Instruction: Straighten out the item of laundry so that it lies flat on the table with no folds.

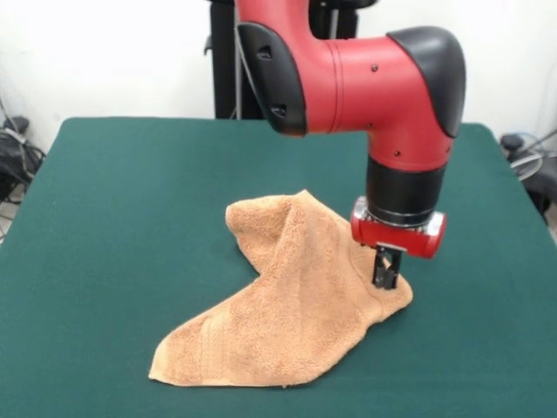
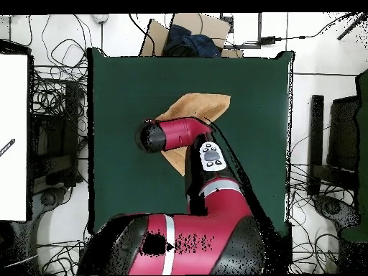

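Observation:
The orange-tan towel [image 1: 287,305] lies crumpled on the green table [image 1: 122,218], near the centre. One part is folded up into a ridge at the back, and a broad flap spreads toward the front left. My gripper [image 1: 387,277] points straight down at the towel's right corner, its fingers close together on the cloth there. In the overhead view the towel [image 2: 200,108] shows partly beyond the arm. The arm's black-capped wrist [image 2: 149,136] hides the gripper and the rest of the towel. No tag shows.
The red arm [image 1: 365,78] reaches over the table's back right. In the overhead view, a cardboard box with dark cloth [image 2: 188,36] sits past the table's top edge, and cables lie on the floor to both sides.

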Controlling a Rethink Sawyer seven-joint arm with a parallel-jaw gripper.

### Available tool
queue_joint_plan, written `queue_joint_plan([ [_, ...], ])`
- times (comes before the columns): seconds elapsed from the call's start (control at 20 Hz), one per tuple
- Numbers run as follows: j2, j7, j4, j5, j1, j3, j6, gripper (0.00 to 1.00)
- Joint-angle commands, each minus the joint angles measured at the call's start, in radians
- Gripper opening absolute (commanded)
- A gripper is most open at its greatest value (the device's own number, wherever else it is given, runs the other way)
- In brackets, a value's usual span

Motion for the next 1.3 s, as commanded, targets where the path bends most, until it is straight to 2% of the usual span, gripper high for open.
queue_joint_plan([
  [0.05, 0.069, 0.113, 0.016, 0.051, 0.094, 0.039, 0.003, 0.00],
  [0.4, 0.052, 0.155, 0.014, 0.091, 0.159, 0.004, 0.010, 0.00],
  [0.7, 0.023, 0.146, 0.044, 0.131, 0.163, 0.003, 0.018, 0.00],
  [1.3, 0.033, -0.011, 0.039, 0.061, 0.023, 0.018, -0.042, 0.00],
])
